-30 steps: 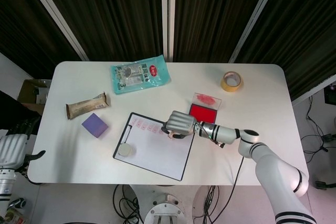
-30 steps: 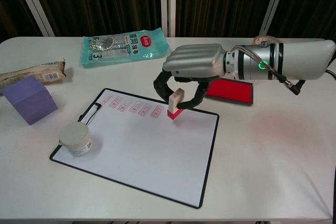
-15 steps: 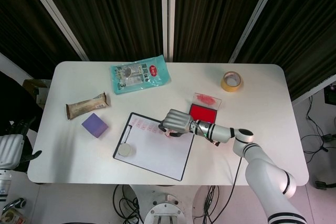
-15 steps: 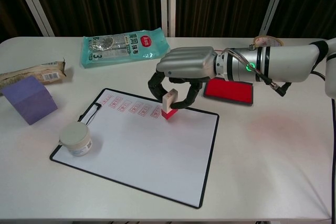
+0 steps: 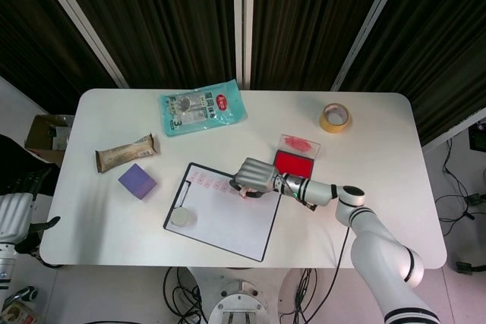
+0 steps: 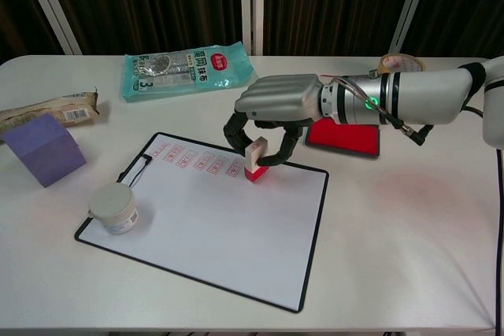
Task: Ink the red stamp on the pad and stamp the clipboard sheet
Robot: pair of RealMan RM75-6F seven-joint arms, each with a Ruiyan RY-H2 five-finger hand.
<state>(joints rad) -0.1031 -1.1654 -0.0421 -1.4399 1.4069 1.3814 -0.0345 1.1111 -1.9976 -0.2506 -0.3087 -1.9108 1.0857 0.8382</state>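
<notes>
A white surface (image 6: 409,218) carried a clipboard (image 6: 213,222). The right robot hand (image 6: 277,105) clamped the red stamp (image 6: 256,160), pressed onto the sheet's top edge beside a row of red prints (image 6: 197,160). The left robot hand (image 5: 17,214) hung off-surface, state unclear.

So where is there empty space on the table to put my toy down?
The big bare patch of table right of the clipboard, in front of the red ink pad, is roomiest. It is crowded where the right hand holds the stamp, and around the jar and purple block.
</notes>
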